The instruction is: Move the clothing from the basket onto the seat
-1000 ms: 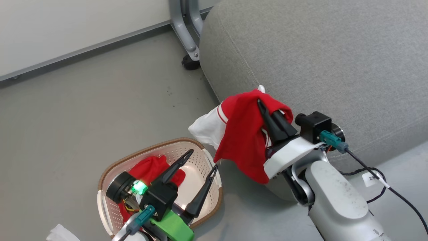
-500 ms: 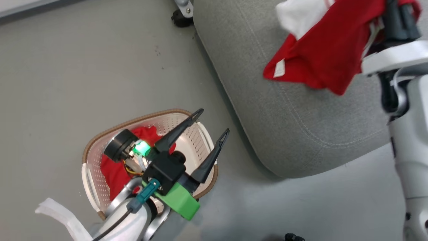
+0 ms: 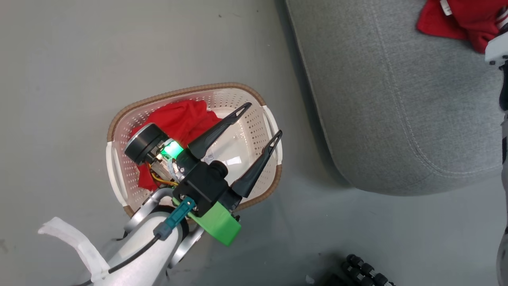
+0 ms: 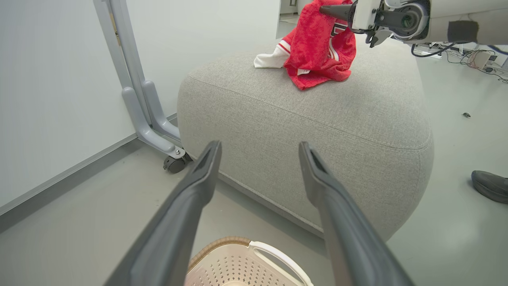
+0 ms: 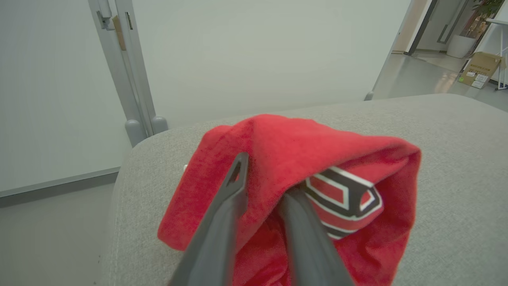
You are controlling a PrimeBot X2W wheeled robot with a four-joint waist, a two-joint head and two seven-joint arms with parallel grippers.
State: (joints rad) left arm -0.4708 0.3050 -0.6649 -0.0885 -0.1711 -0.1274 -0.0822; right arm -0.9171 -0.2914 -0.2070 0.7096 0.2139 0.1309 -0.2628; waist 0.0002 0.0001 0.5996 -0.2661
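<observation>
Red and bunched, the garment (image 3: 180, 119) is lying in the basket (image 3: 178, 91) at nine o'clock from the wide-open left gripper (image 3: 264, 119), the nearer one. The right gripper (image 5: 264, 178), fingers narrowly parted and its hold unclear, is at the top of the jersey (image 4: 321, 51), which hangs down onto the seat (image 4: 317, 131).

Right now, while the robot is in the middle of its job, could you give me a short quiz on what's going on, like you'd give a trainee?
1. True or false: the basket is empty.
2. The left gripper, seen over the basket, has its jaws: A) wide open, holding nothing; B) shut on cloth; C) shut on a handle.
3. Fill in: the red jersey at the right gripper touches down on the grey ____.
Key: 1. False; a red garment lies in it. 2. A. 3. seat.
</observation>
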